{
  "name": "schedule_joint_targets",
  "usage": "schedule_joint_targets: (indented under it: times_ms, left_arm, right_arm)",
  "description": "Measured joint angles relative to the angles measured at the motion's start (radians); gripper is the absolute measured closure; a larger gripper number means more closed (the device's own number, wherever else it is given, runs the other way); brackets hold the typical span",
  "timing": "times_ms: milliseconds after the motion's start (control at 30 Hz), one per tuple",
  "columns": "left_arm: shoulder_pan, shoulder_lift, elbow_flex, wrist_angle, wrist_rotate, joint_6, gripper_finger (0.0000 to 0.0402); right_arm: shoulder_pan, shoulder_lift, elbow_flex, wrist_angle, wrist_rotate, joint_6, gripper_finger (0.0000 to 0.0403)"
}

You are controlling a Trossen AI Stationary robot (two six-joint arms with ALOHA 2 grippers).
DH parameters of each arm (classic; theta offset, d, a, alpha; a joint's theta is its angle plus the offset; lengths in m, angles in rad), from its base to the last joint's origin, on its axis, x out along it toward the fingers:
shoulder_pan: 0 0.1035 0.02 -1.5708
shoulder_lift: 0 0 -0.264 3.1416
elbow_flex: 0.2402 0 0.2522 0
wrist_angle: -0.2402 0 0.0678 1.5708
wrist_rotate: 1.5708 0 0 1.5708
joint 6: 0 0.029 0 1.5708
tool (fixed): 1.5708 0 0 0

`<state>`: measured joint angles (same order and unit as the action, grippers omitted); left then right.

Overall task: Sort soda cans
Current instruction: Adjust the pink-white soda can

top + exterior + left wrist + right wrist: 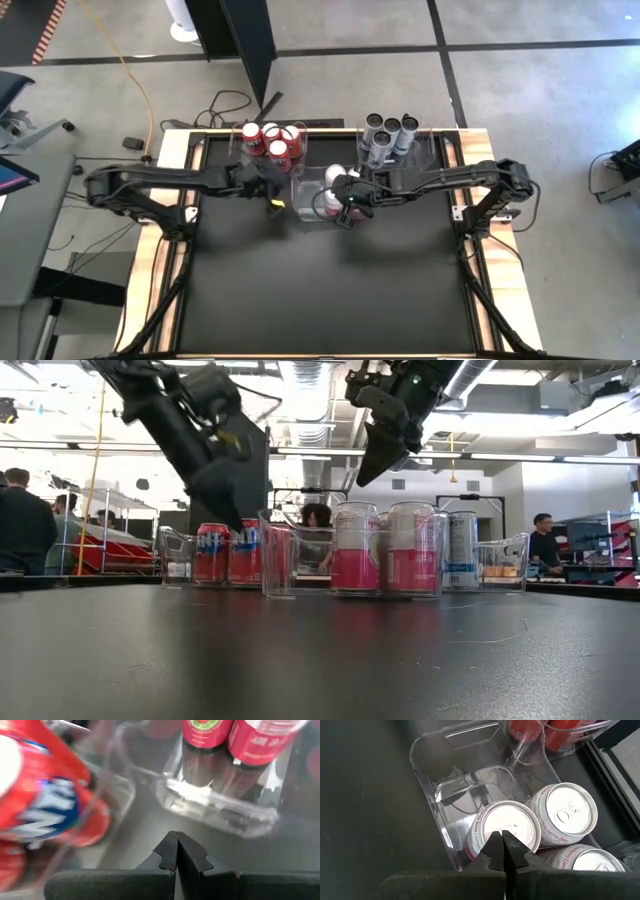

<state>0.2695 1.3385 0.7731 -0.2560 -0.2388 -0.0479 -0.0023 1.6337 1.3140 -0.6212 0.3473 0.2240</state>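
Several red soda cans [272, 145] stand upright in a clear bin at the far left, by the table's back edge. Pink-and-white cans [330, 185] stand in the middle clear bin [427, 750]. Silver cans [388, 135] fill the far right bin. My left gripper [176, 852] is shut and holds nothing. It hangs over the bare table between the red cans' bin and the pink cans' bin, close to the red cans [212, 552]. My right gripper [502, 851] is shut and holds nothing, above a pink-and-white can's top [507, 827]. In the low view it [375, 475] is clear of the cans.
The three clear bins stand near the table's back edge, the middle one forward of the other two, with the left bin's wall [175, 550] and the right bin's wall [505, 555] showing. The black tabletop [320, 280] stretches toward the near edge. People stand in the room behind the table.
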Motion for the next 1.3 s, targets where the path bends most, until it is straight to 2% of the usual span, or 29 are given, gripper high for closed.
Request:
schedule_joint_targets:
  times_ms: [133, 233, 367, 533, 667, 800, 967, 1200, 1300]
  left_arm:
    - [0.004, -0.1, 0.0, -0.14, -0.073, 0.099, 0.0401]
    - [0.02, -0.114, 0.0, -0.214, -0.102, 0.17, 0.0387]
    - [0.03, -0.092, 0.0, -0.259, -0.133, 0.234, 0.0333]
    - [0.03, -0.055, 0.0, -0.235, -0.277, 0.317, 0.0246]
    - [0.039, -0.041, -0.002, -0.192, -0.289, 0.386, 0.0207]
    - [0.077, -0.024, -0.006, -0.151, -0.287, 0.421, 0.0207]
    - [0.148, 0.037, -0.005, -0.15, -0.185, 0.441, 0.022]
    - [0.196, 0.158, -0.002, -0.14, -0.188, 0.467, 0.0232]
    - [0.207, 0.191, -0.002, -0.154, -0.188, 0.467, 0.0256]
  right_arm:
    - [-0.001, 0.0, 0.0, 0.012, 0.0, -0.02, 0.0401]
    - [-0.006, 0.0, 0.0, 0.03, 0.0, -0.037, 0.0401]
    - [-0.007, 0.0, 0.0, 0.037, 0.0, -0.048, 0.0401]
    - [-0.007, 0.0, 0.0, 0.038, 0.0, -0.053, 0.0401]
    - [-0.007, 0.0, 0.0, 0.038, 0.0, -0.065, 0.0401]
    - [-0.007, 0.0, 0.0, 0.039, 0.0, -0.073, 0.0401]
    - [-0.006, 0.0, 0.0, 0.044, 0.0, -0.078, 0.0401]
    - [-0.006, 0.0, 0.0, 0.05, 0.0, -0.078, 0.0401]
    - [-0.006, 0.0, 0.0, 0.05, 0.0, -0.078, 0.0401]
